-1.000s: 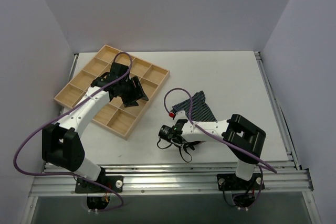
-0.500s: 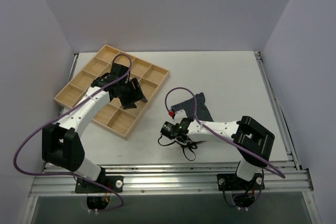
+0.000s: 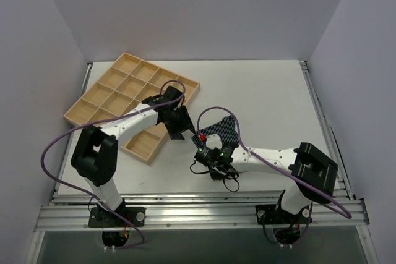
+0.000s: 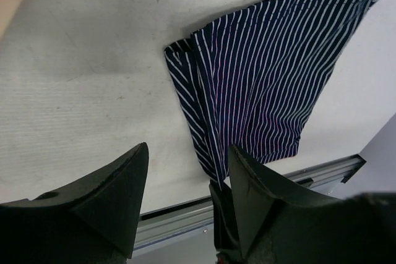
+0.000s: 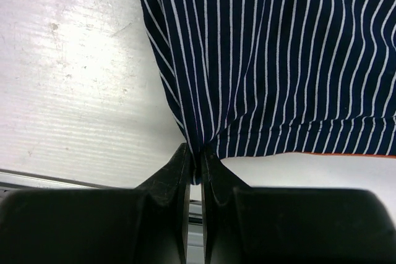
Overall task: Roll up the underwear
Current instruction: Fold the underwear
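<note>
The white worktop [image 3: 266, 85] has most of its bare room beyond and to the right of the cloth, so I judge a roll should run that way. The rail [image 3: 198, 211] at its near edge is close behind my right wrist, and the wooden tray [image 3: 163, 68] lies to the left, partly under my left arm. The underwear [image 4: 260, 85] lies flat near the front middle of the worktop, navy with thin white stripes. It looks light and limp, likelier to bunch or slide than to turn over cleanly, so a hem is the place to hold it, kept taut. My left end effector [image 4: 189, 153] hangs open above its left side, holding nothing. My right end effector [image 5: 195, 153] is closed on the near hem, with cloth puckered between the tips
</note>
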`<move>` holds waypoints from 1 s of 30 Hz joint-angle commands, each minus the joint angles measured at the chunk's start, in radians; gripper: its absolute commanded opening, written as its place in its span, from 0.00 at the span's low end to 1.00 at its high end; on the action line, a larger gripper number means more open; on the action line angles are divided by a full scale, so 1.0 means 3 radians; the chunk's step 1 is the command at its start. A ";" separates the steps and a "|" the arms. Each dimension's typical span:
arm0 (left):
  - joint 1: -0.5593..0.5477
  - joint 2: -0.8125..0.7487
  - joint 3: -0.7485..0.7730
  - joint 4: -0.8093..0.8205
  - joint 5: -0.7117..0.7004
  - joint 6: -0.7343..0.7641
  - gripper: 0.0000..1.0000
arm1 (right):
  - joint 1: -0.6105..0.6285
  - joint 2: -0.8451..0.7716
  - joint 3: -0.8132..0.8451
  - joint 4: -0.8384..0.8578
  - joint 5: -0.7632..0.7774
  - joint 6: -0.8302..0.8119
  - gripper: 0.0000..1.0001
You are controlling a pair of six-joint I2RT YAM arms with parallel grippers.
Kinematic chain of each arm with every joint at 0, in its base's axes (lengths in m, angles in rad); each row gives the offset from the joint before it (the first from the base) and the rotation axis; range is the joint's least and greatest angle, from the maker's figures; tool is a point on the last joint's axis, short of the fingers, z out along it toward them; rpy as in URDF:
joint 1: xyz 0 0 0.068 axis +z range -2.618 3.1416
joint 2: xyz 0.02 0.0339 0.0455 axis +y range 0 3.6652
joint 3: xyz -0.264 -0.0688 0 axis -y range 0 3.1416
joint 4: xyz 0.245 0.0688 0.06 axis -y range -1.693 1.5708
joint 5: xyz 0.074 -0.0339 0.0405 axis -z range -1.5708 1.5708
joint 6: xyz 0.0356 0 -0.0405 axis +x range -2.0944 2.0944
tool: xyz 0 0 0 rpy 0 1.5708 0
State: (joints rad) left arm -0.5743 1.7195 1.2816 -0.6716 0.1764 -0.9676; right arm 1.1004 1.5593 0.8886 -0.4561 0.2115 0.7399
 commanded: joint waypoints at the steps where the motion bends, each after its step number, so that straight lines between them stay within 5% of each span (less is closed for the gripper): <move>1: -0.0146 0.0107 0.0263 0.0019 -0.0158 -0.0267 0.63 | 0.0019 -0.0222 -0.0088 -0.0039 -0.0035 0.0116 0.00; 13: -0.0320 0.0613 0.0243 0.0311 -0.0205 -0.0512 0.62 | 0.0019 -0.0284 -0.0145 0.0063 -0.0092 0.0182 0.00; 30: -0.0453 0.0675 -0.0176 0.0735 -0.0496 -0.0395 0.52 | 0.0044 -0.0504 -0.0267 -0.0080 -0.0112 0.0407 0.00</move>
State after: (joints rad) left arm -0.7010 1.9110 1.2446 -0.4976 0.0937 -1.0943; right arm 1.1023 1.4487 0.8215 -0.4339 0.1738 0.8307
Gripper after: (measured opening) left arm 0.534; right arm 0.035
